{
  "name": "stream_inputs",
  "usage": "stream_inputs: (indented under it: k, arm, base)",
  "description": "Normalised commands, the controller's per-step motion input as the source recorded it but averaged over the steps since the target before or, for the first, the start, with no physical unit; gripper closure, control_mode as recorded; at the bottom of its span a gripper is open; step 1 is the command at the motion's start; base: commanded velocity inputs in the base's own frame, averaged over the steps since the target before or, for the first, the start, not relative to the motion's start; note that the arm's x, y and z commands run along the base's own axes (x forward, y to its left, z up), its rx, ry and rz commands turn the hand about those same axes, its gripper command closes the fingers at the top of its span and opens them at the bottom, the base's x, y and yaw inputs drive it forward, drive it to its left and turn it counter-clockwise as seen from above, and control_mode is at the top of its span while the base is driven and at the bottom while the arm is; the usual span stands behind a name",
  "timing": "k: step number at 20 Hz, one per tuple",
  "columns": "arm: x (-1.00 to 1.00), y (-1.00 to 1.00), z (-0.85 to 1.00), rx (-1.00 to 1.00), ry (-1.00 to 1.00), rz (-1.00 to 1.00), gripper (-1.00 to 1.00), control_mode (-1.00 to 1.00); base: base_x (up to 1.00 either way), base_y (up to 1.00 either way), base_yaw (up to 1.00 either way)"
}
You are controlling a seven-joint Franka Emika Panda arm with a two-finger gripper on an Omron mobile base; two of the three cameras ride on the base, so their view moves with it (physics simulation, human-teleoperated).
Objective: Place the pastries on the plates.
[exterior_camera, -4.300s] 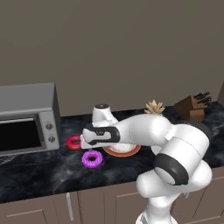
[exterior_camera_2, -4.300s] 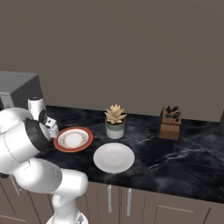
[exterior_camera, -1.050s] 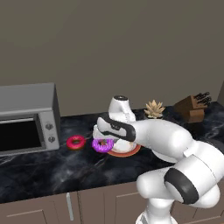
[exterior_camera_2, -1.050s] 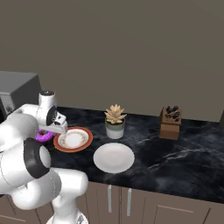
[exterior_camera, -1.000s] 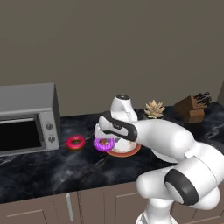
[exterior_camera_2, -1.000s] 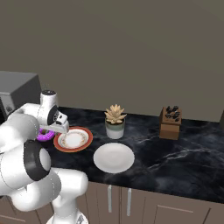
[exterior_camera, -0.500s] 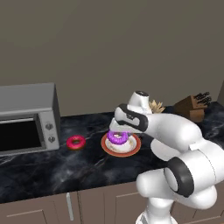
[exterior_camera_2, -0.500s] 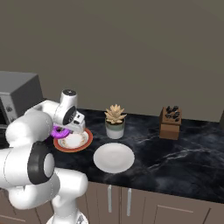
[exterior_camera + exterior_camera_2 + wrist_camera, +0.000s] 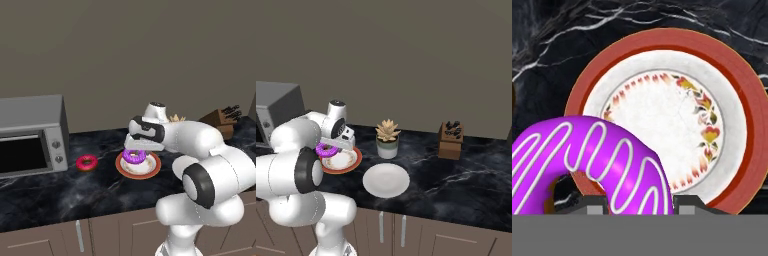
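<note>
My gripper (image 9: 139, 149) is shut on the purple-frosted donut (image 9: 135, 156), holding it just above the left part of the orange-rimmed plate (image 9: 150, 172). In the hand view the purple donut (image 9: 594, 165) hangs between my fingertips (image 9: 595, 202), with the patterned plate (image 9: 747, 115) spread beneath it. From the right base view the purple donut (image 9: 325, 150) and gripper (image 9: 335, 145) sit over that plate's (image 9: 351, 164) near-left rim. The red-pink donut (image 9: 87, 162) lies on the counter left of the plate. The plain white plate (image 9: 386, 180) lies bare, nearer the counter's front.
A grey microwave (image 9: 30, 135) stands at the left on the dark marble counter (image 9: 45, 192). A potted succulent (image 9: 387, 138) stands behind the white plate, and a knife block (image 9: 450, 140) stands farther right.
The purple donut, which lay on the counter at first, has been taken hold of and carried right, from beside the orange-rimmed plate to over it. The red-pink donut has stayed put.
</note>
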Motion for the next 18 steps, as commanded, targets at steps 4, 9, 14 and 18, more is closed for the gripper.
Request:
stream_inputs:
  k: [4, 9, 14, 18]
  arm:
    - [0.05, -0.19, 0.0, -0.03, 0.06, 0.0, 1.0, -1.0]
    - [0.09, -0.03, -0.07, 0.0, 0.0, 0.0, 1.0, -1.0]
    - [0.14, 0.0, -0.28, 0.0, 0.0, 0.0, 1.0, -1.0]
    - [0.14, 0.0, -0.4, -0.05, 0.0, 0.0, 1.0, -1.0]
  base:
    - [0.0, 0.0, 0.0]
    - [0.0, 0.0, 0.0]
    - [0.0, 0.0, 0.0]
    - [0.0, 0.0, 0.0]
